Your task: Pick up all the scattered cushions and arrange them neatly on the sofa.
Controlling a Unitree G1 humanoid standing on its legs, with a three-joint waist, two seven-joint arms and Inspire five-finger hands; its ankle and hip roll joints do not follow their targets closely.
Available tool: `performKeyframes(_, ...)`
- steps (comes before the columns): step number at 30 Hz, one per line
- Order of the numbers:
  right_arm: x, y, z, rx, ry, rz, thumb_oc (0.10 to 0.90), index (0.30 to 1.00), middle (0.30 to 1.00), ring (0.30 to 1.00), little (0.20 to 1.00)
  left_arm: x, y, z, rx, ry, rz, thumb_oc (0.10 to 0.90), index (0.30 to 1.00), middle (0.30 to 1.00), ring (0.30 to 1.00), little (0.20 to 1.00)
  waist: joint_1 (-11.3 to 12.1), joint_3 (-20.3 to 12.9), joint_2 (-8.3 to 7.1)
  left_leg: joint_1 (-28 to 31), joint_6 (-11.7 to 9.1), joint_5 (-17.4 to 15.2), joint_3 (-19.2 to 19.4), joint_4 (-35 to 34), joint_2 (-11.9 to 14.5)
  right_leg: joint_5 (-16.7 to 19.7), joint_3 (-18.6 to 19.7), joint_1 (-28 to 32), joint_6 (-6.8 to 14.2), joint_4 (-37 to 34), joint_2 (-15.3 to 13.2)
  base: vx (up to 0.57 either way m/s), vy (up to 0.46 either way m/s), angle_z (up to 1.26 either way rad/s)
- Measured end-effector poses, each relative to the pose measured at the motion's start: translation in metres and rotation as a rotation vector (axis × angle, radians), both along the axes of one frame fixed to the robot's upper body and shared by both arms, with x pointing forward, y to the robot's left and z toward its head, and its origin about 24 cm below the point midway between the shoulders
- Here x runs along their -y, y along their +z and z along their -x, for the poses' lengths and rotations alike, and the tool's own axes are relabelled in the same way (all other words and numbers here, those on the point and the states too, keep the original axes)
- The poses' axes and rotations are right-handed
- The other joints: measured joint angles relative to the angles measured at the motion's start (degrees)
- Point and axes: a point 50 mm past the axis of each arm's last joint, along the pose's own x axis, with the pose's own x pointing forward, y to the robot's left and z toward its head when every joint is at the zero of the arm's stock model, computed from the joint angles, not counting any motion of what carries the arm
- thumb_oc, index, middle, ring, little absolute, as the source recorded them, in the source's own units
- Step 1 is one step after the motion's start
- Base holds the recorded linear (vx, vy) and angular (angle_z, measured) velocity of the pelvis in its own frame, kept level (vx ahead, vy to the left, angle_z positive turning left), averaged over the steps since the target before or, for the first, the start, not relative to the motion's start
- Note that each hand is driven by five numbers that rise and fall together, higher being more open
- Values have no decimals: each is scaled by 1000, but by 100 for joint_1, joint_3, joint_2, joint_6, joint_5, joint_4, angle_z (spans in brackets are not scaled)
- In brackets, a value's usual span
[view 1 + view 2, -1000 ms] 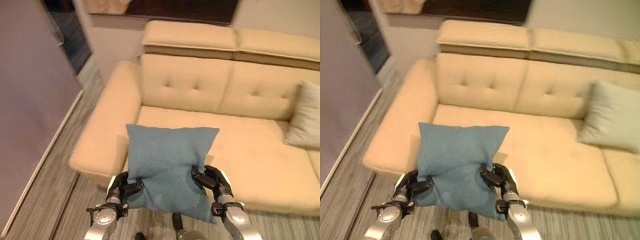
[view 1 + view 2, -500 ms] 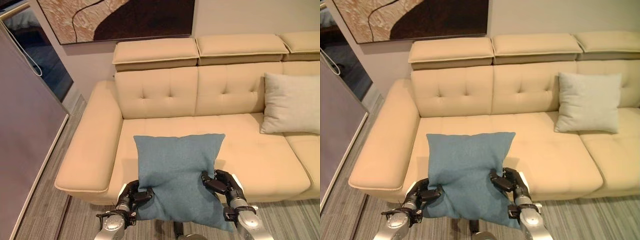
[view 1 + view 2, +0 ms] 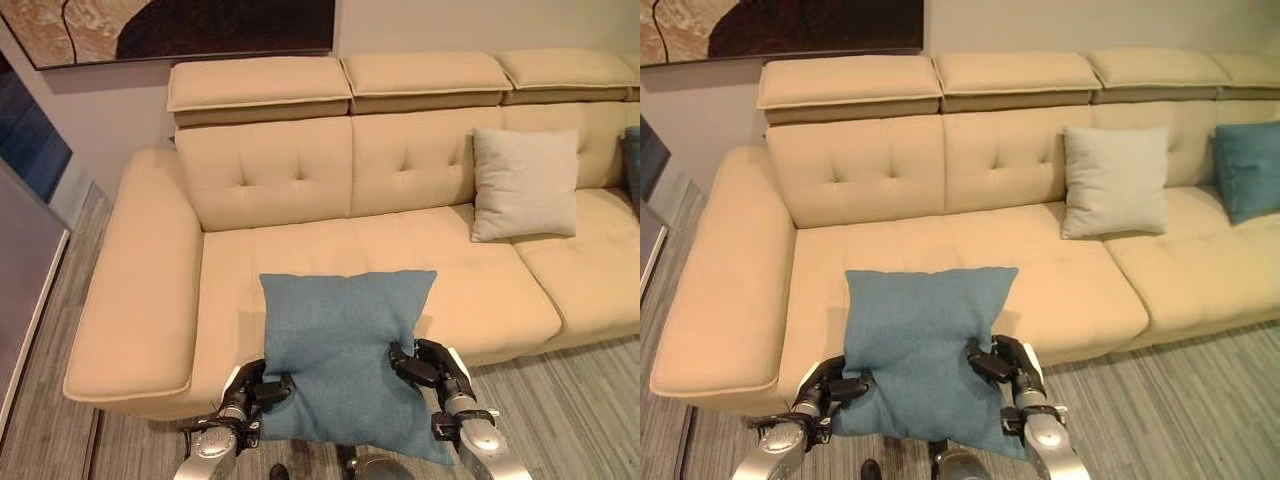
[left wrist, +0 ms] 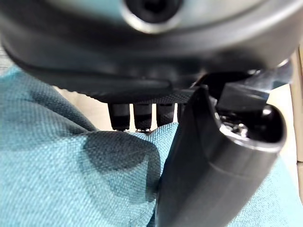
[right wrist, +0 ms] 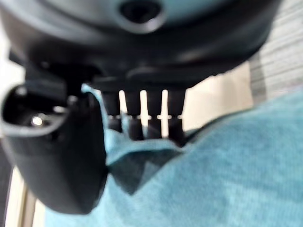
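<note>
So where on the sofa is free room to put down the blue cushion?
The seat between the left armrest and the beige cushion is bare. Further right it is crowded: beige cushion, then a teal cushion. Both robot hands, left and right, grip the blue cushion.

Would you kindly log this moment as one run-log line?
blue cushion: held before sofa | left hand: gripping | right hand: gripping | beige cushion: on sofa

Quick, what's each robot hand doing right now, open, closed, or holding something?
Left robot hand: closed on the blue cushion's left edge.
Right robot hand: closed on the same cushion's right edge.
</note>
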Motion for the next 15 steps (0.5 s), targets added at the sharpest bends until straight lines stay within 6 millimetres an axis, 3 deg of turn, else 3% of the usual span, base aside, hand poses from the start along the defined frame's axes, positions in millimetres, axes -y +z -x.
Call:
performKeyframes(3,-3,1,-1,4,17,-4,400,300,300,300,300,0,0,0,2,9,3,400,300,300,300,300,-1,-3,14,-2,25,-44,57,-37,-83,-239,-414,-109,-3,-74,-537,205,-99,-1)
performKeyframes(6,-8,3,-5,13,49,-8,400,300,300,300,300,-4,-1,0,-6,18,-8,400,300,300,300,300,47,20,109,-3,-66,-157,36,-33,-24,-178,-434,-221,-19,-770,-813,211,-146,-12)
performKeyframes(7,-8,2,-4,11,52,-5,400,300,300,300,300,-4,-1,0,-6,18,-10,400,300,300,300,300,21,36,143,28,-180,-124,-28,-32,12,-86,-451,-188,-71,-1139,-817,182,-190,44)
performKeyframes(8,-6,0,-1,2,53,10,400,300,300,300,300,-4,-2,1,-9,18,-10,400,300,300,300,300,-66,40,137,118,-228,-121,-197,-31,63,209,-499,16,-49,-1655,-792,170,-211,80)
performKeyframes(9,-3,-2,3,-10,43,16,400,300,300,300,300,-2,-3,2,-16,15,-6,400,300,300,300,300,-132,33,113,243,-257,-139,-355,-31,79,586,-506,266,-179,-1884,-769,169,-264,106)
performKeyframes(10,5,-3,6,-20,27,39,400,300,300,300,300,5,-7,6,-28,22,16,400,300,300,300,300,-144,10,237,374,-267,-147,-500,-12,217,936,-544,530,-396,-1983,-650,114,-253,72)
performKeyframes(11,11,-1,5,-16,22,62,400,300,300,300,300,12,-8,9,-33,25,41,400,300,300,300,300,-44,-33,336,330,-342,-111,-478,171,357,900,-589,681,-406,-2155,-478,88,-246,55)
performKeyframes(13,19,3,2,-1,0,78,400,300,300,300,300,20,-7,5,-25,4,57,400,300,300,300,300,-30,-20,243,-328,-651,-137,-576,1485,452,844,-855,987,-529,-2384,-466,36,-162,52)
performKeyframes(15,22,9,-4,23,-4,97,400,300,300,300,300,26,-7,5,-22,-3,73,400,300,300,300,300,81,-2,192,-924,-754,-133,-553,2744,620,727,-857,1123,-968,-2383,-365,46,-131,9)
